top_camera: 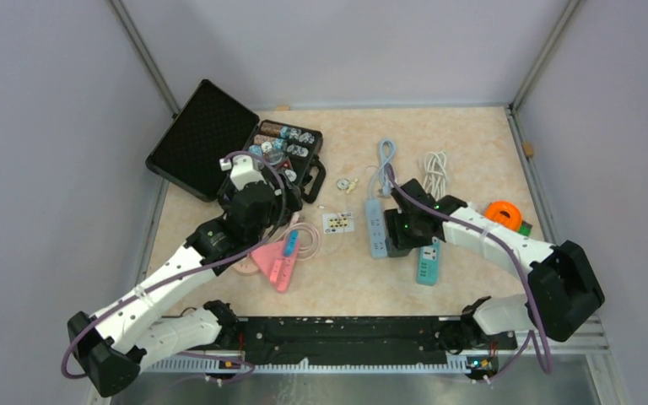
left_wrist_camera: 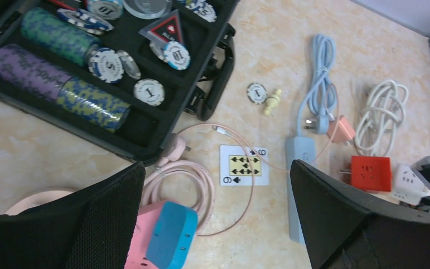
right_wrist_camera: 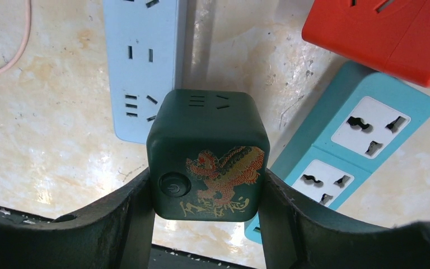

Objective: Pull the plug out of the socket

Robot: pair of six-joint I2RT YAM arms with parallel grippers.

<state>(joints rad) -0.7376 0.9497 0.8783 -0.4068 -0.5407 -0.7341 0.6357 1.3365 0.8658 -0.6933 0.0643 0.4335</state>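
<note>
Clenched between the right jaws: a dark green cube plug (right_wrist_camera: 207, 154), gripped on two opposite flanks and poised just right of the near end of the pale blue power strip (right_wrist_camera: 143, 61) on the desk (right_wrist_camera: 45, 140). Impossible to tell from the right wrist view whether seated in that socket or already clear of it. Left jaws spread wide, grasping nothing, hovering above the near part of the black chip case, behind a pink power strip (left_wrist_camera: 145, 216) carrying a blue block (left_wrist_camera: 171, 235).

Risks, as judged from here:
- With prongs seated, likely to drag the light strip up along with the cube, unpinned by anything.
- Pulling at a slant liable to bind or bend the prongs.
- Smooth rounded flanks apt to slip through the pads under a hard tug.
- Possible knock against the teal power strip (right_wrist_camera: 358, 140) just beside, or the red block (right_wrist_camera: 386, 33) beyond.

Cube of matte hard plastic, softly rounded at every edge. Red-and-gold dragon print and a round power button on the face toward the camera, slot openings on the far one. Pale blue strip flat, smooth and rigid. Teal strip round-cornered, with white socket inserts. Desk a mottled beige stone pattern, slick-looking.
</note>
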